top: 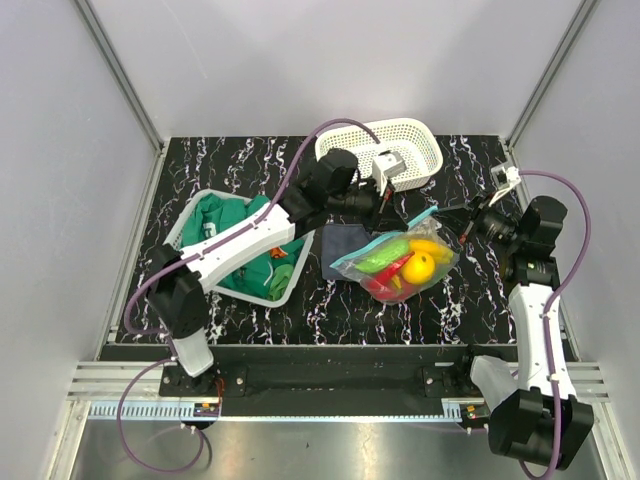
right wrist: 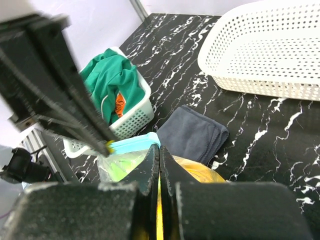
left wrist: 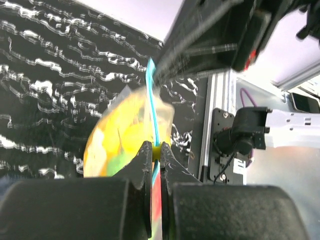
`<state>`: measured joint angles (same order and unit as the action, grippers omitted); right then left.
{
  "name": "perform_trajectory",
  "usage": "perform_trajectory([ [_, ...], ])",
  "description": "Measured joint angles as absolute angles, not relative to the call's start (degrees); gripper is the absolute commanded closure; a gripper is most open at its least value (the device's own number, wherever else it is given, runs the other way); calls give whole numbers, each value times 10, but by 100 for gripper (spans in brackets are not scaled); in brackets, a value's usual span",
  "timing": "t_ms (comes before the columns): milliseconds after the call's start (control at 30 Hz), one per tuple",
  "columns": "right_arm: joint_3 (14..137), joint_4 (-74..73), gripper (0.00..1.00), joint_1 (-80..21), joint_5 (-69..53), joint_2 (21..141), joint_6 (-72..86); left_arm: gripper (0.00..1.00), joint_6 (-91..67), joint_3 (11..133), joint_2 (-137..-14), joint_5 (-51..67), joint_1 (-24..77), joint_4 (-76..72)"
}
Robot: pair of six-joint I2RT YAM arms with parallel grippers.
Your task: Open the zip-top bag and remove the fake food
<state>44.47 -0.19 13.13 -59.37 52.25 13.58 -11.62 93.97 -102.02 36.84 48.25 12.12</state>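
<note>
Table: black marble-patterned tabletop [top: 470, 300] with white veins; everything below stands on it.
Clear pouch: the zip-top bag [top: 446, 248] is crinkly clear plastic with a teal-blue zip strip [top: 385, 238] along its mouth. It sits mid-table between the two arms, just right of the dark cloth. Its strip edge is raised and slants up toward the right.
Pouch contents: the fake food [top: 418, 266] is all inside the bag. It is glossy plastic toys packed together: a yellow banana [top: 430, 246], a green oblong vegetable [top: 378, 256] and a red piece [top: 392, 280].
Left basket: a white slotted plastic basket [top: 185, 220] at the table's left holds bunched green clothing [top: 230, 215] with an orange patch [right wrist: 118, 104].
Back basket: a white perforated oval basket [top: 428, 148] stands at the rear.
Cloth: a dark blue folded cloth [top: 345, 242] lies flat on the table, its right side partly under the bag's left end.
Left claw: the left gripper [left wrist: 156, 154] has its fingers pressed together on the teal strip, which passes straight between them.
Right claw: the right gripper [right wrist: 159, 165] is likewise fully closed, pinching the bag's mouth edge. A thin yellow sliver shows between its fingers, and the food-filled pouch sits right below.
Between claws: in the left wrist view the strip runs in a straight line from one claw's tips to the other's.
</note>
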Motion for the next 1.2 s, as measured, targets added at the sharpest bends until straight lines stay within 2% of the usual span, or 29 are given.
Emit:
perform_trajectory([
  [500, 461, -86, 100, 149, -545, 555, 96, 100, -181, 626, -798, 265, 534, 98],
  [733, 473, -84, 100, 163, -516, 564, 81, 100, -220, 543, -727, 229, 576, 119],
  [767, 474, -84, 90, 163, -519, 565, 81, 100, -223, 542, -725, 225, 578, 123],
  [833, 476, -84, 63, 163, -521, 568, 88, 100, -226, 545, -726, 217, 578, 126],
  [900, 477, -87, 49, 163, -520, 566, 104, 100, -226, 564, -734, 207, 578, 133],
  [1033, 494, -117, 49, 163, -515, 544, 146, 100, -223, 644, -776, 191, 578, 136],
  [1200, 592, -201, 48, 158, -553, 536, 160, 100, -211, 746, -857, 189, 578, 138],
])
